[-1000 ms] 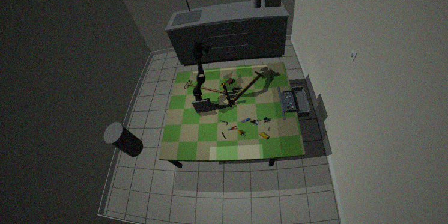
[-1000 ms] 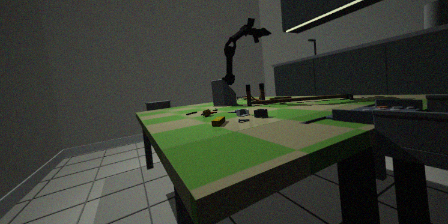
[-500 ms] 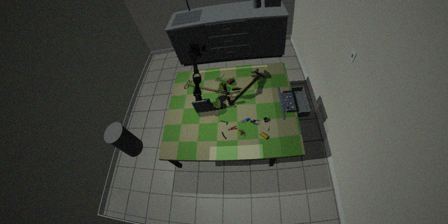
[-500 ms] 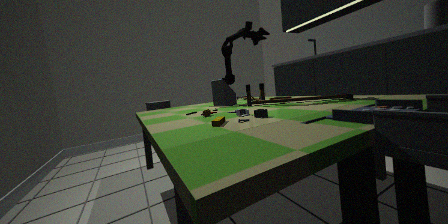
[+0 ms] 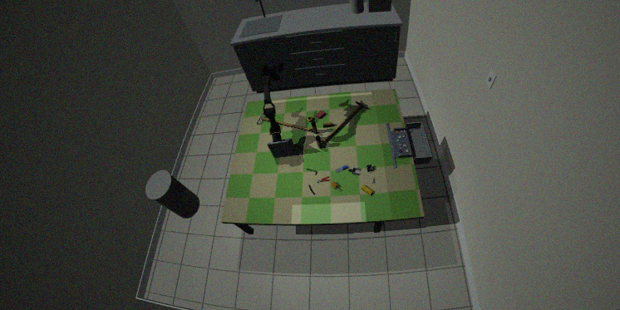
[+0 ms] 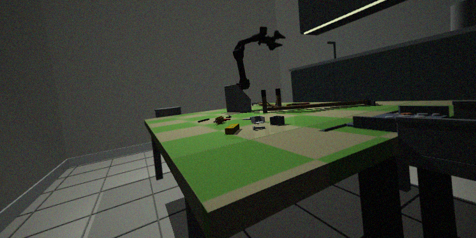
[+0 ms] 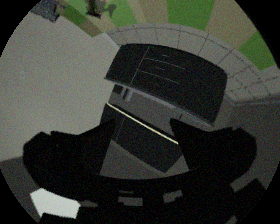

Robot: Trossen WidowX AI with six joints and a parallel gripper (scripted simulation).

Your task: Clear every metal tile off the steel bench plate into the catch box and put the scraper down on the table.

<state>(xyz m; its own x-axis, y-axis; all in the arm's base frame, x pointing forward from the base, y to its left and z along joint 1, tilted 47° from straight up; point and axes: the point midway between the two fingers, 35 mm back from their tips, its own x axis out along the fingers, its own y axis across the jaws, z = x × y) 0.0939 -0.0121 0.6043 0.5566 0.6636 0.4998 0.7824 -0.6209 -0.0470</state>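
My gripper (image 5: 273, 66) (image 6: 282, 41) (image 7: 143, 121) is open and empty, high above the table's back left. A long brown-handled tool (image 5: 342, 125) slants across the table, its near end by a short upright post and a head at its far right end. A thinner long tool (image 5: 288, 125) lies left of it, with a loop at its left end. I cannot tell for certain which is the scraper. Several small pale tiles and an orange tile (image 5: 396, 131) (image 6: 405, 113) lie on the steel plate (image 5: 395, 140) at the table's right edge. The catch box (image 5: 420, 143) adjoins its right end; no tiles show inside.
Two upright posts (image 6: 263, 101) (image 6: 278, 97) stand near the tools, with a red block (image 5: 320, 114) behind. Nearer the front lie a blue-handled item (image 5: 341, 168), red-handled pliers (image 5: 323, 179), a yellow block (image 5: 367, 189) (image 6: 231, 128) and other small items. A counter (image 5: 321, 23) stands behind the table.
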